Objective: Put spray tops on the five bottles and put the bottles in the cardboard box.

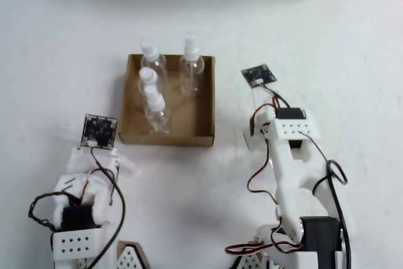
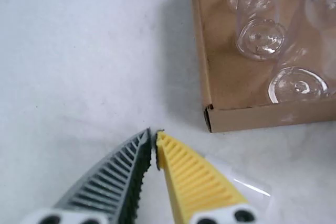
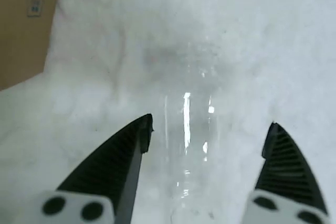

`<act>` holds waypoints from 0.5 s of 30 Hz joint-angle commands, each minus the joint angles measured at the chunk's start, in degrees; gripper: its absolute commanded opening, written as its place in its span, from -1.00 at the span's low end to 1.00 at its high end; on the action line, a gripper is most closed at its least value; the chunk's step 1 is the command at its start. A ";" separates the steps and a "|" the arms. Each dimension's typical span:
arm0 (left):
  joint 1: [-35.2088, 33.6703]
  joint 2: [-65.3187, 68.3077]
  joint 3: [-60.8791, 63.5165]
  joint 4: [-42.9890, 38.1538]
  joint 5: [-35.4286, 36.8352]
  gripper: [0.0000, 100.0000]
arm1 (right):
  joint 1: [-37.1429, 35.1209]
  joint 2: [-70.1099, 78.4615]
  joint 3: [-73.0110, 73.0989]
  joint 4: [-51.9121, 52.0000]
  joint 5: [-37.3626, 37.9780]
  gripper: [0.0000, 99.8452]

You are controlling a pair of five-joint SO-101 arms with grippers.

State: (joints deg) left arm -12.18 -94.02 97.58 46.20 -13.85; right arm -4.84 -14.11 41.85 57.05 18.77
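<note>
The cardboard box point(image 1: 167, 138) sits mid-table and holds several clear bottles point(image 1: 156, 113) with white spray tops, standing upright. Their round bases point(image 2: 260, 38) appear in the left wrist view, inside the box wall point(image 2: 262, 116). My left gripper point(image 2: 154, 137) is shut on nothing and rests low over the table just off the box's near corner. My right gripper point(image 3: 207, 127) is open to the right of the box, with a clear bottle point(image 3: 186, 145) on the table between its fingers. I cannot tell whether that bottle has a top.
A side of the box point(image 3: 23, 24) lies off to one side of the right gripper. The right arm point(image 1: 289, 130) stretches from the table's near edge toward the box. The left arm point(image 1: 82, 187) stands near the front left. A clear scrap point(image 2: 247, 184) lies by the yellow finger.
</note>
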 commanded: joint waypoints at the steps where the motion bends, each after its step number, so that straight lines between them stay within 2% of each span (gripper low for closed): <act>1: 0.40 -0.40 -0.26 0.00 -0.44 -0.95 | -0.40 -2.07 -5.89 6.20 0.70 -0.46; 4: 0.40 -0.40 -0.26 0.00 -0.44 -0.95 | -0.31 -2.07 -7.30 9.36 1.58 -0.45; 8: 0.40 -0.40 -0.26 0.00 -0.44 -0.95 | -0.31 -2.68 -7.30 12.97 7.12 -0.45; 15: 0.40 -0.40 -0.26 -0.18 -0.44 -0.95 | -0.48 -7.60 -4.57 16.92 7.91 -0.45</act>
State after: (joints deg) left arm -12.18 -94.02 97.58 46.20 -13.85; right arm -4.84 -16.13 37.10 72.44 25.89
